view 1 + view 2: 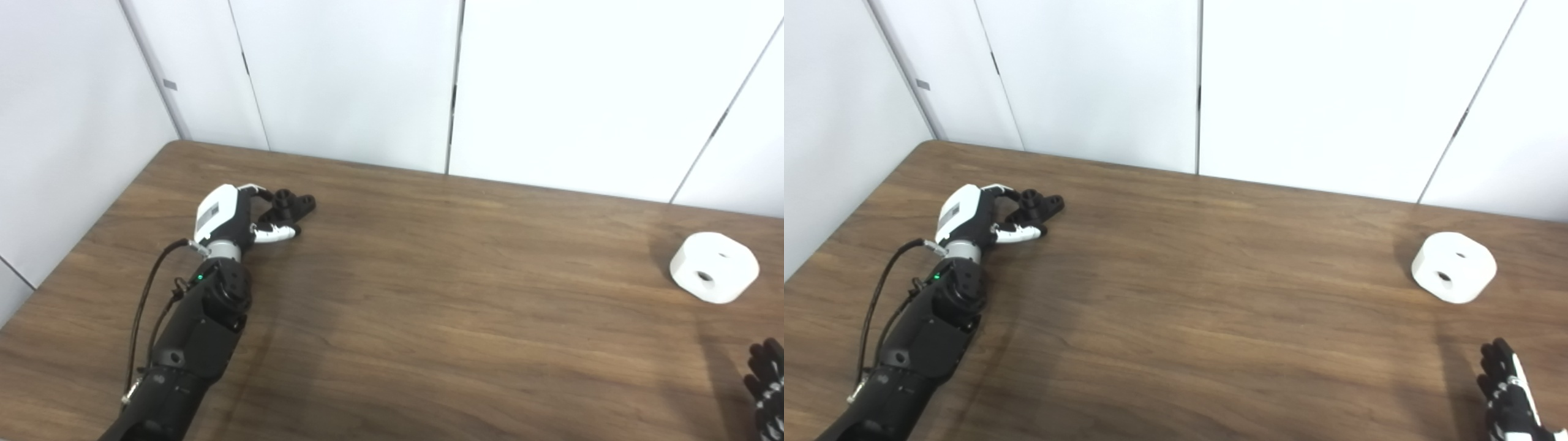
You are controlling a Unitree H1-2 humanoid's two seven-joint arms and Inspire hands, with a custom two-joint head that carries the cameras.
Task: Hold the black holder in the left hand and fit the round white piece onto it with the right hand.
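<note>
We find the black holder point(293, 206) near the far-left part of the table point(1176, 294), lying on the wood surface; it is a small, matte black piece with a raised round boss and a flat lobed arm pointing right. The left hand point(236, 217), with a glossy white back shell and black fingers, is curled around the holder's near end, its fingers above and its white-tipped thumb below; we read this as a hand still part open, not yet gripping the holder, which rests on the tabletop. A black cable runs along the dark left forearm. The round white piece point(1454, 267) sits well apart, at the far-right side of the table; it is a thick, smooth, matte puck with rounded edges, one hole in its top face and one in its side wall. The right hand point(1507, 383) is near the lower-right corner, clear of the piece, fingers spread and holding nothing. The table shows a dark brown wood-grain finish; plain white panels stand behind it.
</note>
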